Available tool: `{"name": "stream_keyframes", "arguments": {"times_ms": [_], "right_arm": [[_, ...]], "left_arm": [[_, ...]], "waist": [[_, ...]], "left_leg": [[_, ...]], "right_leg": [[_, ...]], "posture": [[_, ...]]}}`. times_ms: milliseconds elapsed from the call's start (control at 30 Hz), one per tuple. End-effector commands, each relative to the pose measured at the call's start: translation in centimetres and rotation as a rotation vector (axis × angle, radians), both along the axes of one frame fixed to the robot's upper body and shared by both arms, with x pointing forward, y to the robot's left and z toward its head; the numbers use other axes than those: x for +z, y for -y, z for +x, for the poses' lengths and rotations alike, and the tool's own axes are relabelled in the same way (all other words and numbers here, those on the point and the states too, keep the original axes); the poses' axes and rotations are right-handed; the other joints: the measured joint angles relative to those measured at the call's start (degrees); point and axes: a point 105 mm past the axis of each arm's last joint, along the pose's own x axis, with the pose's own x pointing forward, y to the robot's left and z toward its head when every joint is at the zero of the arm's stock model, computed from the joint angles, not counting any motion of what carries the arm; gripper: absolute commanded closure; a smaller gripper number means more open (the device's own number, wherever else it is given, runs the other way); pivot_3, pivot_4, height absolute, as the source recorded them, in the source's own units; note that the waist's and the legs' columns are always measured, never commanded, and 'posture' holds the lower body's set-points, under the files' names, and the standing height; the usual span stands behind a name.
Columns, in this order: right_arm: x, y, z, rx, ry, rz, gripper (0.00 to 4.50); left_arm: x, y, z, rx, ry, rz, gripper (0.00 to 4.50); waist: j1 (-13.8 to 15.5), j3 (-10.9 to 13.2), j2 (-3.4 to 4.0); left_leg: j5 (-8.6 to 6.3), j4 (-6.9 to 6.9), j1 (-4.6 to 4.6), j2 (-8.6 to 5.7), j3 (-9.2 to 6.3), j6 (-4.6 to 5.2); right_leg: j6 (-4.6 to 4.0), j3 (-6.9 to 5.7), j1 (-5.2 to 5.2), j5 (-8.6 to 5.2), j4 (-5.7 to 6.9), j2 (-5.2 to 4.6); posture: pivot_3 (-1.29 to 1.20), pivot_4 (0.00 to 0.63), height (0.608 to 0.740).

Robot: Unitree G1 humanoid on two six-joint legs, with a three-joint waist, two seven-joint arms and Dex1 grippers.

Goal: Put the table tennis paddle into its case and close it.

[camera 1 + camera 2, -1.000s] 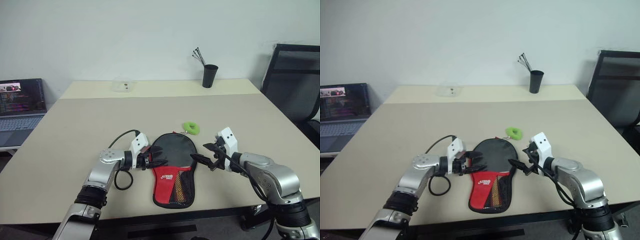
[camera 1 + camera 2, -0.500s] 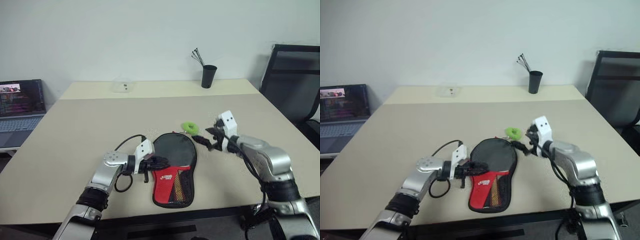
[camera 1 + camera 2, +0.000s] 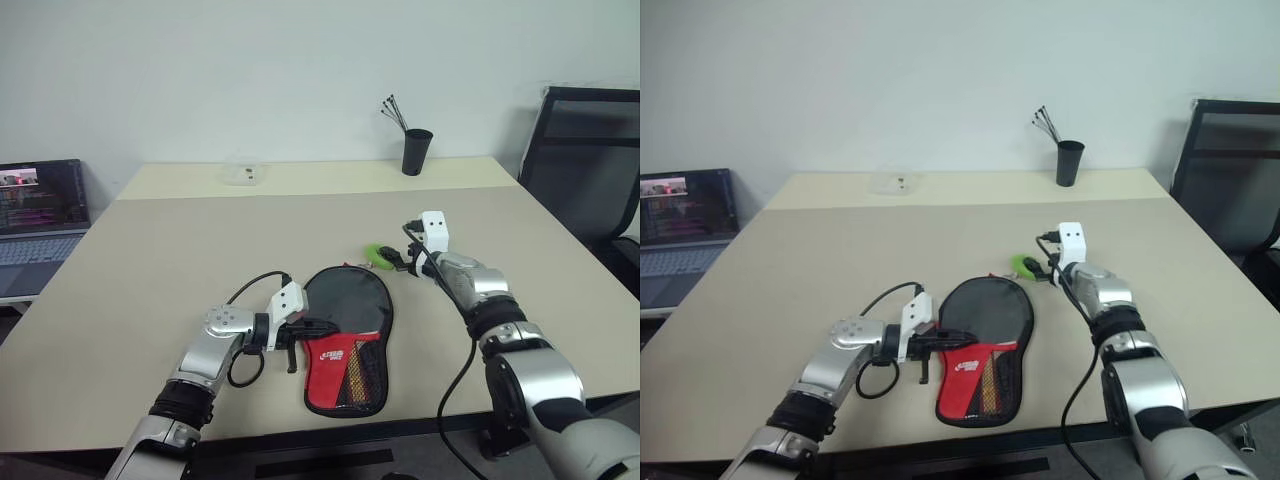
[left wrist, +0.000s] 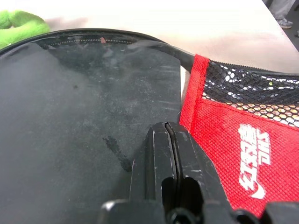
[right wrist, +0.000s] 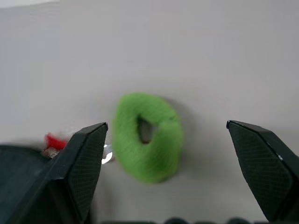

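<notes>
Pressing down on top of the paddle-shaped black fabric case [image 3: 348, 335] with our left gripper [image 4: 169, 140], its fingers shut tight with no fabric between them, we kept the pouch flat near the front edge of the beige table [image 3: 200, 240]. We judged the paddle to be inside, though we saw only part of it through the mesh. Our right gripper [image 5: 163, 140] stood wide open and empty, its fingers either side of the small green fuzzy ring [image 5: 147, 136] by the case's top. We feared it might close beside the ring and miss, or the pressing fingers might slip and let the case drag during zipping.
</notes>
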Motion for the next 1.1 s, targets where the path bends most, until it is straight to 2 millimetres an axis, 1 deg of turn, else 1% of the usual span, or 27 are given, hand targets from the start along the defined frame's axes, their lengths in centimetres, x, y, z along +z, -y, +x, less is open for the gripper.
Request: {"name": "stream_keyframes", "arguments": {"times_ms": [33, 200, 300, 333, 433, 667, 767, 800, 1000, 1100], "right_arm": [[0.8, -0.7, 0.7, -0.044, 0.05, 0.007, 0.0], [-0.9, -2.2, 0.4, -0.029, 0.013, -0.026, 0.0], [-1.7, -2.5, 0.2, -0.035, -0.005, -0.04, 0.0], [-2.0, -2.5, 0.1, -0.043, -0.015, -0.031, 0.18], [-2.3, -2.7, 0.0, -0.051, -0.033, 0.001, 0.9], [-2.4, -2.9, -0.1, -0.055, -0.051, 0.049, 3.4], [-2.6, -2.9, -0.1, -0.056, -0.059, 0.058, 4.31], [-2.6, -2.9, -0.1, -0.055, -0.061, 0.061, 4.48], [-2.6, -3.2, -0.2, -0.048, -0.064, 0.067, 4.48], [-2.6, -3.3, -0.2, -0.042, -0.065, 0.067, 4.48]], "left_arm": [[-1.3, -0.4, -0.7, 0.013, -0.043, 0.033, 4.48], [-1.2, -0.5, -0.9, 0.02, -0.042, 0.035, 4.48], [-1.1, -0.4, -0.9, 0.022, -0.042, 0.036, 4.48], [-1.1, -0.4, -0.9, 0.023, -0.041, 0.036, 4.5], [-1.0, -0.3, -0.9, 0.02, -0.04, 0.037, 4.5], [-1.0, -0.1, -1.1, 0.008, -0.042, 0.042, 4.5], [-0.9, 0.0, -1.2, -0.001, -0.044, 0.042, 4.5], [-0.8, 0.1, -1.1, -0.005, -0.042, 0.039, 4.5], [2.1, 1.5, 0.3, -0.028, 0.016, -0.014, 4.5], [2.1, 2.3, 1.1, -0.057, 0.039, 0.024, 4.5]], "waist": [[0.02, 0.0, 0.01], [0.07, 0.0, 0.02], [0.06, 0.0, 0.02], [0.05, 0.0, 0.02], [0.05, -0.01, 0.02], [0.05, -0.01, 0.03], [0.06, -0.01, 0.03], [0.06, -0.01, 0.03], [0.13, -0.01, 0.03], [0.11, -0.01, 0.03]], "left_leg": [[0.0, 0.0, 0.01, 0.02, 0.01, 0.0], [0.0, -0.02, -0.01, 0.01, 0.03, 0.0], [0.0, -0.02, -0.01, 0.02, 0.03, 0.0], [0.0, -0.02, 0.0, 0.02, 0.03, 0.0], [0.0, -0.02, 0.02, 0.04, 0.02, 0.0], [0.0, -0.02, 0.03, 0.04, 0.03, 0.0], [0.0, -0.02, 0.03, 0.01, 0.03, 0.0], [0.0, -0.02, 0.03, 0.01, 0.03, 0.0], [0.0, -0.02, 0.02, -0.01, 0.02, 0.0], [0.0, 0.0, 0.0, -0.03, 0.02, 0.0]], "right_leg": [[0.0, 0.01, 0.0, 0.0, 0.0, 0.0], [-0.01, 0.02, 0.0, 0.0, -0.01, -0.02], [-0.01, 0.03, 0.0, 0.0, 0.0, -0.03], [-0.01, 0.03, 0.0, 0.0, 0.0, -0.03], [-0.01, 0.03, 0.0, 0.0, 0.01, -0.05], [-0.01, 0.02, 0.0, 0.0, 0.01, -0.19], [0.0, 0.02, 0.01, 0.0, 0.01, -0.22], [0.0, 0.02, 0.01, 0.0, 0.01, -0.23], [0.0, 0.0, 0.02, 0.0, 0.01, -0.24], [0.0, -0.01, 0.01, 0.0, 0.01, -0.23]], "posture": [[0.0, 0.15, 0.74], [0.0, 0.15, 0.74], [0.0, 0.15, 0.74], [0.0, 0.15, 0.74], [0.0, 0.15, 0.74], [0.0, 0.15, 0.74], [0.0, 0.15, 0.74], [0.0, 0.15, 0.74], [0.0, 0.15, 0.74], [0.0, 0.15, 0.74]]}}
